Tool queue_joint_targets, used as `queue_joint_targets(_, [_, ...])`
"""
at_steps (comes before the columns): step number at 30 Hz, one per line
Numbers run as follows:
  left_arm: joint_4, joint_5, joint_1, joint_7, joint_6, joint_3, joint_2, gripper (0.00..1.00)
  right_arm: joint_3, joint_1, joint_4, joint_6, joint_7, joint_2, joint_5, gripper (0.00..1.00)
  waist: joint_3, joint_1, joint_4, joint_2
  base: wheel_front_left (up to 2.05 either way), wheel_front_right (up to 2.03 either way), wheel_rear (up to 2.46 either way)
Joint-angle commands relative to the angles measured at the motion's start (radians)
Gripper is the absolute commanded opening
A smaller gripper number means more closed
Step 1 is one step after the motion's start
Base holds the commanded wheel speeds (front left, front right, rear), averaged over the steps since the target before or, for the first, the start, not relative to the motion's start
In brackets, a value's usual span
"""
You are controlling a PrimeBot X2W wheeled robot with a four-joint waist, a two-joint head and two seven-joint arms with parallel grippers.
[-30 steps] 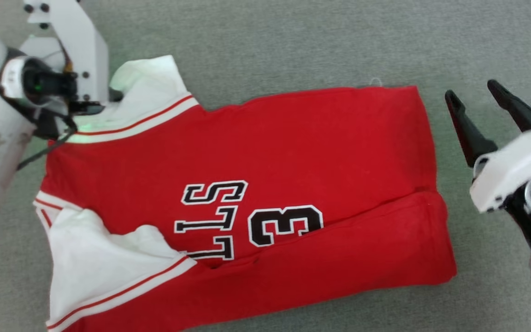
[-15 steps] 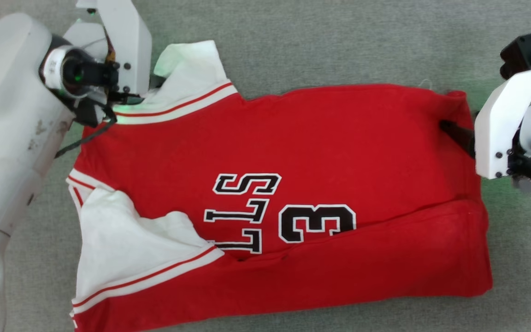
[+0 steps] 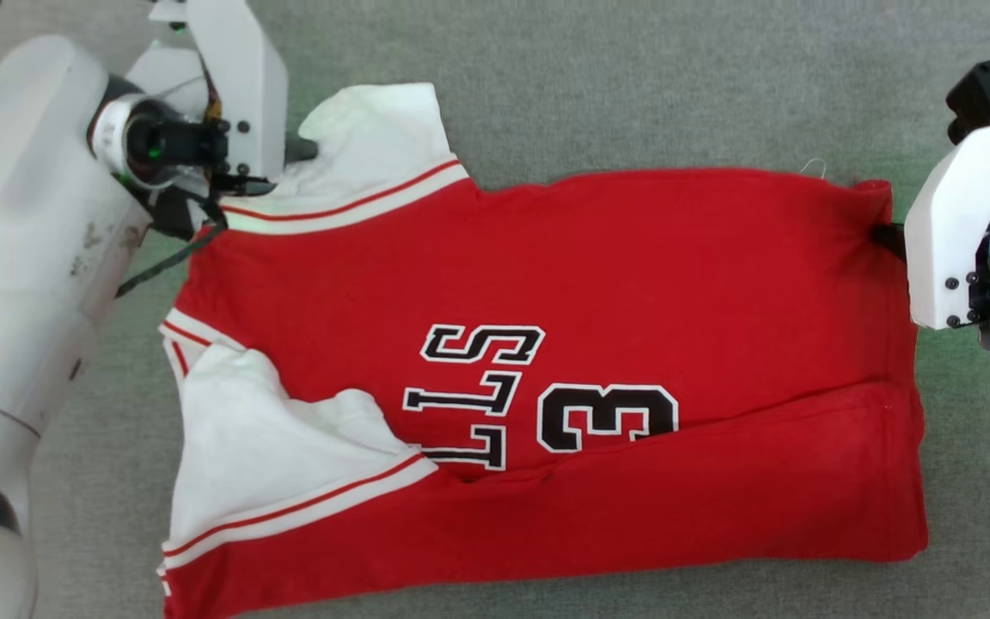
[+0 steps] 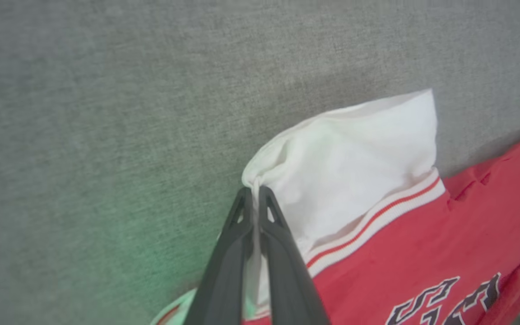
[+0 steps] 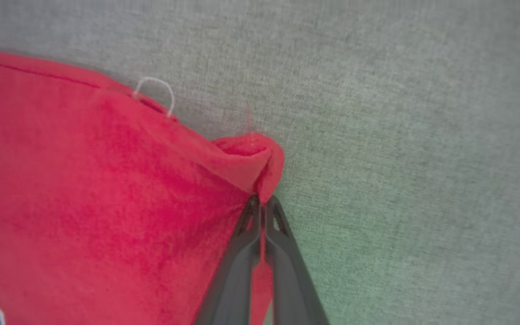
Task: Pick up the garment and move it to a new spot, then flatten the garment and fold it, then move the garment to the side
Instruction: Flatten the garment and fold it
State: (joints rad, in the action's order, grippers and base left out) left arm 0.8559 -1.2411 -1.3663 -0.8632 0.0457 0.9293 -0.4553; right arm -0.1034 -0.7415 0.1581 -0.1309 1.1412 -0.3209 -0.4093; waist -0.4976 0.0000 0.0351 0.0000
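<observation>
So the left gripper (image 4: pixel 253 195) has its fingers pinched tight on the edge of the white sleeve (image 4: pixel 355 149) at the far left, with cloth squeezed between them. The right gripper (image 5: pixel 262 204) is clamped the same way on the bunched red corner (image 5: pixel 253 155) at the far right. The garment (image 3: pixel 598 275) lies spread on the grey fabric surface (image 3: pixel 632 77), near edge folded over and black print (image 3: pixel 546 400) face up.

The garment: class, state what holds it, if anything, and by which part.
The garment is held twice: the left hand pinches the edge of its white sleeve; the right hand pinches a red hem corner.
</observation>
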Motion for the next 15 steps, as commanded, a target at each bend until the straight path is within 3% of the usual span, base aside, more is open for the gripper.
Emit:
queue_joint_targets(1, [0.009,-0.003,0.014,0.006,0.009,-0.004,-0.004,0.0,0.01,0.022,0.006,0.0,-0.018,-0.003,0.005,0.0,0.037,0.0,-0.012,0.0,0.0,0.0,0.0])
queue_joint_targets(9, [-0.005,-0.014,0.019,0.015,0.033,-0.016,-0.026,0.0,-0.013,0.078,-0.03,0.0,-0.087,-0.051,-0.052,0.0,0.135,0.0,-0.044,0.0,0.0,0.0,0.0])
queue_joint_targets(15, [-0.084,-0.027,0.069,-0.006,0.023,-0.011,-0.066,0.0,-0.011,0.162,-0.074,0.0,-0.113,-0.098,-0.102,0.0,0.213,0.0,-0.07,0.0,0.0,0.0,0.0])
